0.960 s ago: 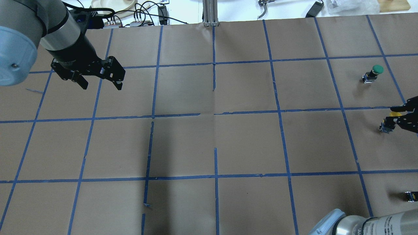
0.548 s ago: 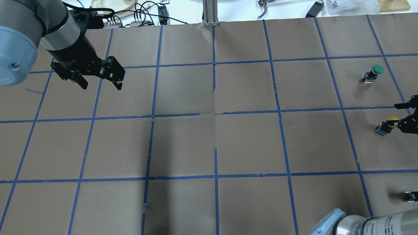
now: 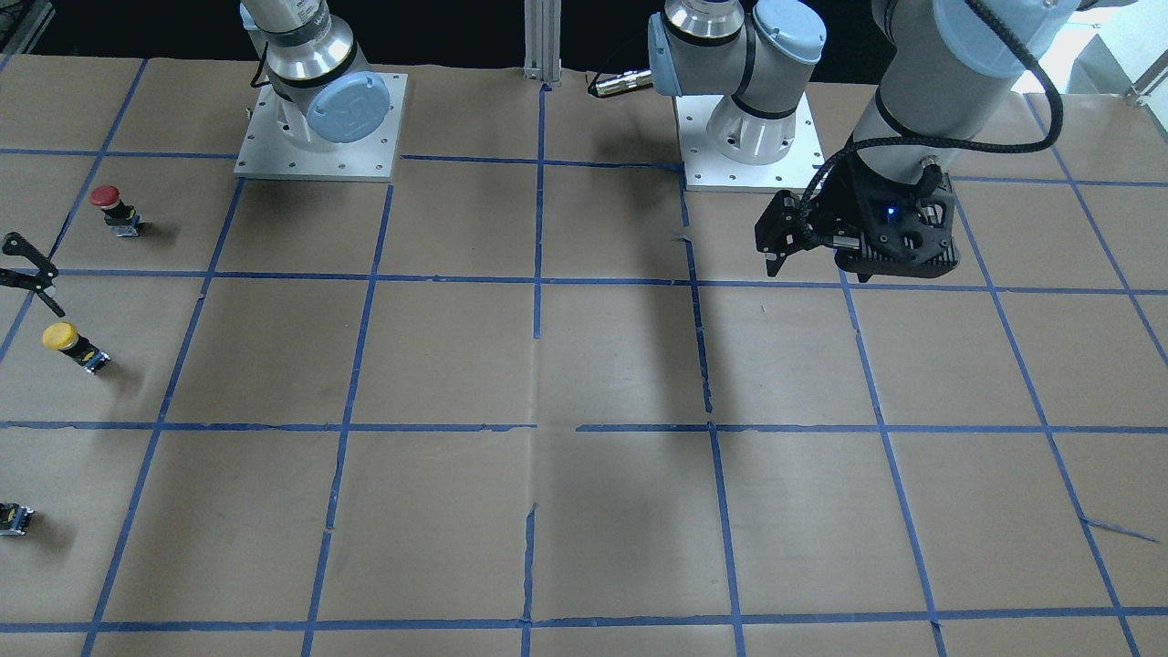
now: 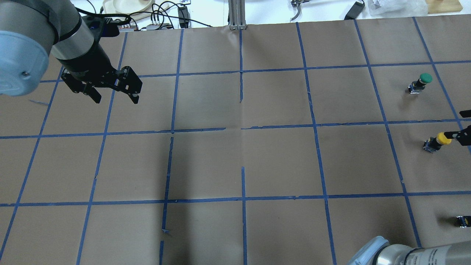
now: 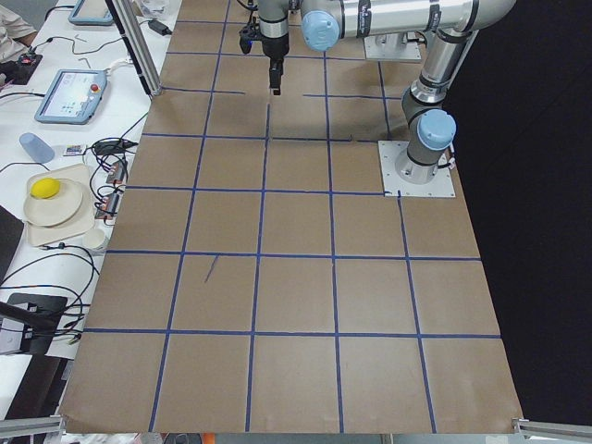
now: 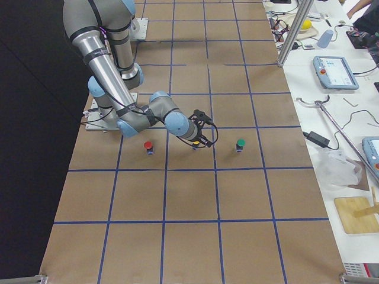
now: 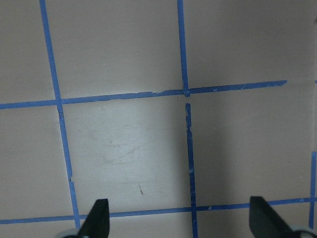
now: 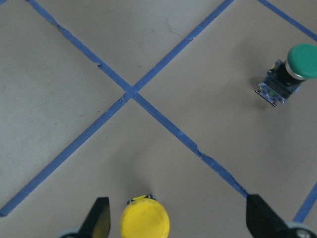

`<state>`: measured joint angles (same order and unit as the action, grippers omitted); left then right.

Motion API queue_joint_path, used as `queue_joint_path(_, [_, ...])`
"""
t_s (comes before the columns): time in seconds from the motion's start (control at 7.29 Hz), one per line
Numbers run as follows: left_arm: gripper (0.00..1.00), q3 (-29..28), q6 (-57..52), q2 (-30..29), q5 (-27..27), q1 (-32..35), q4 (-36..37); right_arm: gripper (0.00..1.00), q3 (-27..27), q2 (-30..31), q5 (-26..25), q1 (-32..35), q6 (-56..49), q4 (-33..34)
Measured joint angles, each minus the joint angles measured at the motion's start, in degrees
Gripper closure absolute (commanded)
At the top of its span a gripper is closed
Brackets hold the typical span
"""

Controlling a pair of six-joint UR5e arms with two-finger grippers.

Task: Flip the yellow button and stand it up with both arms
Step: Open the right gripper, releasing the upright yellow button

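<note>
Three capped buttons (one yellow button (image 4: 436, 141), one green button (image 4: 421, 81), one red button (image 3: 114, 208)) and two arms: left arm (image 3: 922, 82), right arm (image 3: 301, 46).

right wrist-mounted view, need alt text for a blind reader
A yellow button, seen from above, sits at the bottom edge between the wide-open fingertips of the right hand, closer to the view's left one and touching neither. A green button is at upper right, and blue tape lines cross on the brown paper.

No writing, label, brand or number can be read in any view.
</note>
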<state>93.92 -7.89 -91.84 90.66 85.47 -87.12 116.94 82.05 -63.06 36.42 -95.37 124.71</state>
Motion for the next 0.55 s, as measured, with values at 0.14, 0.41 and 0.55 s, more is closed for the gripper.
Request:
queue_joint_path(0.14, [0.00,0.3,0.0,-0.1,0.0,-0.2,0.1,0.00,-0.1,3.3,-1.7,1.5,6.8,-1.2])
queue_joint_path(0.41, [0.00,0.9,-0.1,0.0,0.0,-0.3,0.8,0.00,-1.5,11.7,-8.8,9.6,27.4,-7.1])
queue_joint_path(0.55, [0.00,1.1,-0.3,-0.3,0.1,-0.3,1.7,0.00,-3.6,14.6,-12.2,15.2,40.1,-12.0])
